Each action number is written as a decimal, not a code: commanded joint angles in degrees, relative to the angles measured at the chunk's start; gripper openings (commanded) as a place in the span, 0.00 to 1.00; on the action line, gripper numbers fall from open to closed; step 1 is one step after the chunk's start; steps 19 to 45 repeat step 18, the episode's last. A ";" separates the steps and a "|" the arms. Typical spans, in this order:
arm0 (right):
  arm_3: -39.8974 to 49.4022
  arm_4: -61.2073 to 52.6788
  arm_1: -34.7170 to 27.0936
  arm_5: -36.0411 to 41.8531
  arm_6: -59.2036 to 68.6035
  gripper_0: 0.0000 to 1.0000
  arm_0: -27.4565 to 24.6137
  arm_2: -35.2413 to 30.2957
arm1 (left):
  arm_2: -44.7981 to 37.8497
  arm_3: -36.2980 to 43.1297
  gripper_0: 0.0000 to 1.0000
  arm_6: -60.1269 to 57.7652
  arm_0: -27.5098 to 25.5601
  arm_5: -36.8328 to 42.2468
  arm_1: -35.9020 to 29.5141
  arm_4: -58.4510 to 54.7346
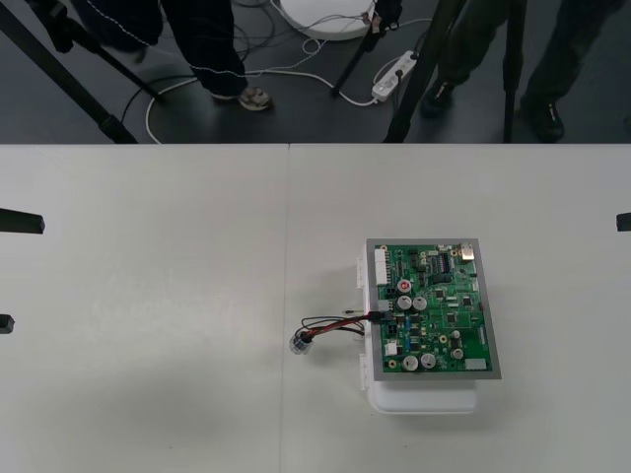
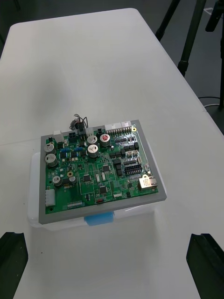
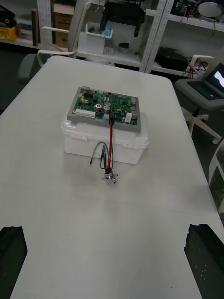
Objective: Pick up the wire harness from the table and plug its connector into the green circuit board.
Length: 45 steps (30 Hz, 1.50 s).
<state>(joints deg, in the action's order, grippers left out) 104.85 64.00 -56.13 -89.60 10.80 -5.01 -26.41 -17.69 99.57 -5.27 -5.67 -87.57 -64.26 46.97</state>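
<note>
Front view: green circuit board (image 1: 434, 305) sits on white base (image 1: 424, 399), right of centre on the table (image 1: 148, 374). Wire harness (image 1: 340, 322) is at the board's left edge. Its black plug (image 1: 380, 317) is seated in the board there, and the wires (image 1: 325, 322) run left. The round metal socket (image 1: 301, 342) lies on the table just left of the base. Left gripper (image 1: 12, 273) is at the left edge of the table, released, fingers (image 1: 22, 222) wide apart and well apart from the harness. One black finger (image 1: 623, 222) of the right arm shows at the right edge.

Right wrist view: right gripper (image 2: 108, 238) is released, fingers (image 2: 205, 261) far apart with bare table between them. The board (image 2: 100, 173) on its base (image 2: 35, 210) lies ahead of it. The harness wires (image 2: 77, 122) poke out past the board's far edge.

Left wrist view: left gripper (image 3: 106, 229) is released, fingers (image 3: 11, 261) wide, holding nothing. The board (image 3: 105, 110) on the base (image 3: 84, 140) is well beyond it. The red wire drops from the plug (image 3: 111, 120) down the side of the base to the socket (image 3: 110, 178), which rests on the table between gripper and base. Green and black wires (image 3: 100, 154) loop beside it.
</note>
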 commanded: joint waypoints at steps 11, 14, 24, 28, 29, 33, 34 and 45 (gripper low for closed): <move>0.00 -0.89 -2.41 -0.40 -1.31 1.00 -0.87 -1.10 | -1.74 1.24 1.00 0.18 -0.13 -2.43 -1.22 0.23; 0.00 -0.89 -2.41 -0.40 -1.31 1.00 -0.87 -1.10 | -1.74 1.24 1.00 0.18 -0.13 -2.43 -1.22 0.23; 0.00 -0.89 -2.41 -0.40 -1.31 1.00 -0.87 -1.10 | -1.74 1.24 1.00 0.18 -0.13 -2.43 -1.22 0.23; 0.00 -0.89 -2.41 -0.40 -1.31 1.00 -0.87 -1.10 | -1.74 1.24 1.00 0.18 -0.13 -2.43 -1.22 0.23; 0.00 -0.89 -2.41 -0.40 -1.31 1.00 -0.87 -1.10 | -1.74 1.24 1.00 0.18 -0.13 -2.43 -1.22 0.23; 0.00 -0.89 -2.41 -0.40 -1.31 1.00 -0.87 -1.10 | -1.74 1.24 1.00 0.18 -0.13 -2.43 -1.22 0.23; 0.00 -0.89 -2.41 -0.40 -1.31 1.00 -0.87 -1.10 | -1.74 1.24 1.00 0.18 -0.13 -2.43 -1.22 0.23; 0.00 -0.89 -2.41 -0.40 -1.31 1.00 -0.87 -1.10 | -1.74 1.24 1.00 0.18 -0.13 -2.43 -1.22 0.23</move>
